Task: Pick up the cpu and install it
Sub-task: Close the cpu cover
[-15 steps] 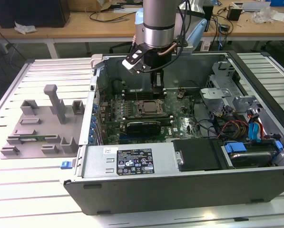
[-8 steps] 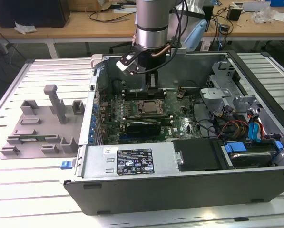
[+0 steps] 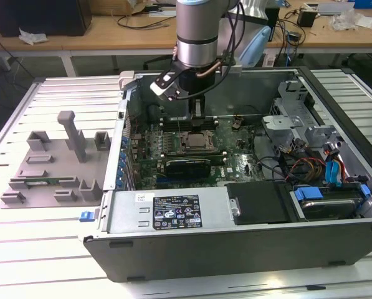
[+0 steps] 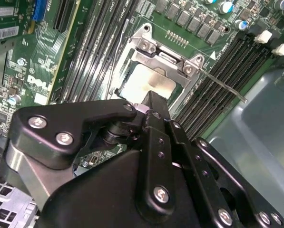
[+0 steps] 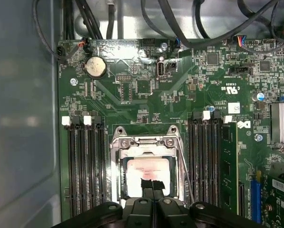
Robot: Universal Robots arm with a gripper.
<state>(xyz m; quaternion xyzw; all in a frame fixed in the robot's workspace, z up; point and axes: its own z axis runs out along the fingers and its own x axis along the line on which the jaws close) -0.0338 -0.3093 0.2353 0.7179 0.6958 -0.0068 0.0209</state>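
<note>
Closest to the wrist cameras, the gripper [image 5: 152, 187] is showing its two dark fingertips pressed together, with nothing that I can make out pinched between them. It is hanging right over the cpu [image 5: 144, 167], though I cannot tell whether the tips are touching the metal. Just beyond them, the cpu is lying flat with its silver top facing up inside the socket frame [image 5: 144, 141] (in the second wrist view the same pale square [image 4: 149, 80] is showing past the finger). So the picking and carrying are looking finished, and the chip is sitting where it belongs. A thin wire lever [image 5: 185, 166] is running along one side of the frame. Whether it is latched down is not clear, so locking may be the part remaining. Farther out, black memory slots [image 5: 84, 166] are flanking the socket on both sides, and a coin cell [image 5: 95, 67] is glinting on the green board. In the exterior view the arm is reaching down into the open computer case [image 3: 235, 249], and a grey fixture tray [image 3: 48, 168] is resting well apart on the exterior view's left.
</note>
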